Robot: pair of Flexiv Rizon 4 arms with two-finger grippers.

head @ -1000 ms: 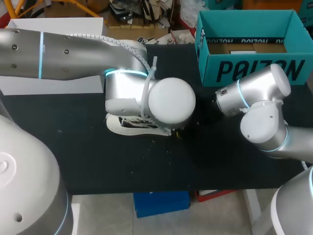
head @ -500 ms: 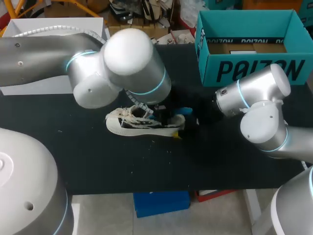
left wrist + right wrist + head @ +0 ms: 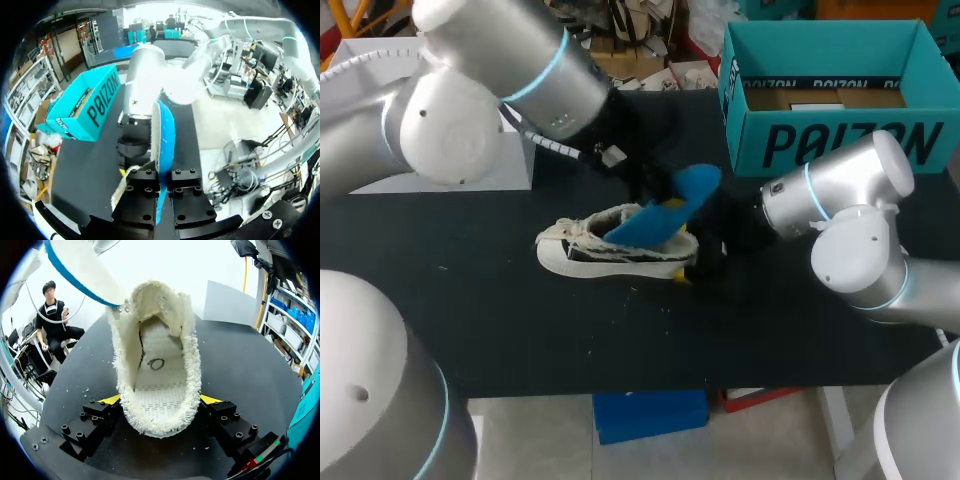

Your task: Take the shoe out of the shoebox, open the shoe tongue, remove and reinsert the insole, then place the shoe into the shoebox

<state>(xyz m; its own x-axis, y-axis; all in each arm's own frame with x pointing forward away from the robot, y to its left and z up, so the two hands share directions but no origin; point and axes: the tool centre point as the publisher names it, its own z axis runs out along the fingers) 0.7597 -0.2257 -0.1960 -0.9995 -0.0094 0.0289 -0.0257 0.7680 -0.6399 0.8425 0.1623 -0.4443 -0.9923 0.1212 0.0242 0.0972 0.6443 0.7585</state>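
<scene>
Large dark block lettering, a brand word, printed across the near long wall of the teal shoebox [image 3: 840, 145]. Same word in smaller print, repeated along the inside of the far wall. Seen once more on the box's side wall from the left wrist view. Inside the shoe [image 3: 160, 375], on its inner floor, a small dark ring-shaped mark, not readable as letter or figure. Dark markings on the shoe's outer side, in the head view, too blurred to read.

Bare worktop [image 3: 470, 300] lies open left of and in front of the shoe [image 3: 590, 258]; the raised insole [image 3: 670, 205] slants over its mouth; the right end effector [image 3: 160, 401] clamps and blocks its heel; the shoebox [image 3: 840, 140] stands open-topped beyond.
</scene>
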